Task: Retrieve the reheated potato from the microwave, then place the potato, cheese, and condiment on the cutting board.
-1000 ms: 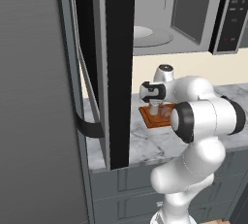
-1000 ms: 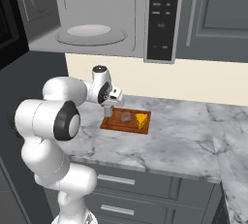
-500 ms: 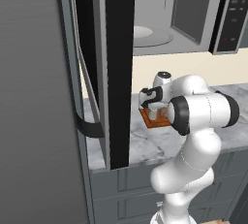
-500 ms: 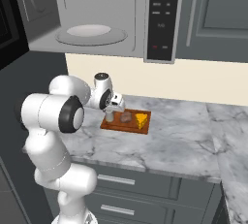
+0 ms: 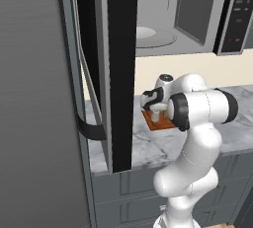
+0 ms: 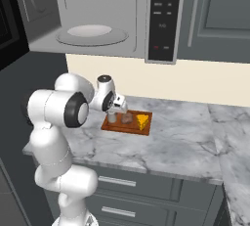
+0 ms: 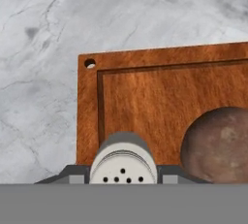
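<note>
While the hand is closed around the condiment, which stands at the left end of the cutting board beside the potato and cheese, the bottle looks set down. If the fingers drag on opening or lifting, the upright shaker could tip against the potato or off onto the surface.

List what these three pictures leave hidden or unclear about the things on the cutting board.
- Condiment: hand view, lower body cut off by the bottom edge; whether it stands on the cutting board is unclear.
- Potato: hand view, right side cut off by the edge.
- Cheese: right base view, too small to see its holes.
- Gripper: right base view, fingertips too small to judge contact.
</note>
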Controlling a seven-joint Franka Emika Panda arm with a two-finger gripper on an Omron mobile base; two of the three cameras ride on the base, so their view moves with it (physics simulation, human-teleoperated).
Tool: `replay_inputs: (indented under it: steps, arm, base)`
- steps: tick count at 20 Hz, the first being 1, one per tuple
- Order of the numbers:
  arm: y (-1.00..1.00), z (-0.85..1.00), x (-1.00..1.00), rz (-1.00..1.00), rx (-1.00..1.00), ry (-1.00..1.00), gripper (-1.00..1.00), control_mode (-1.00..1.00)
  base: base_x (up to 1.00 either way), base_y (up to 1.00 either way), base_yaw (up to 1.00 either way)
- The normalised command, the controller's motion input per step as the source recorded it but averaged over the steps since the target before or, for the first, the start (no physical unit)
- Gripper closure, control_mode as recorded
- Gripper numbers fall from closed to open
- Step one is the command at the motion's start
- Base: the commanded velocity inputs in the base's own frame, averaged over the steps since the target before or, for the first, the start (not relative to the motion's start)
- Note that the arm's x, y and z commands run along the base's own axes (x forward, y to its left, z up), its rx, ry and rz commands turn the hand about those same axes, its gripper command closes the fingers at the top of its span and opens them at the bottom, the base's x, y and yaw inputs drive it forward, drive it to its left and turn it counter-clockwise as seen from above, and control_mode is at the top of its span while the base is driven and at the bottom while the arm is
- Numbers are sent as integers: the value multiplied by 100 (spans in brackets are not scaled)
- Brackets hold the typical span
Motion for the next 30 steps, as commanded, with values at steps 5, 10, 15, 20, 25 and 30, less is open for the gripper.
replay_inputs:
  steps: [5,10,15,20,25,30]
  arm:
    - [0,0,11,0,0,-1,-100,-100]
    - [0,5,0,-2,0,-4,-100,-100]
    - [0,25,-41,-2,0,-11,-100,-100]
    - [0,13,-100,-1,0,-21,-100,-100]
    - [0,33,-100,0,0,-21,-100,-100]
    - [0,77,-100,0,0,-8,-100,-100]
  base:
    - [0,0,0]
    - [0,0,0]
    - [0,0,0]
    - [0,0,0]
    - [0,0,0]
    - [0,0,0]
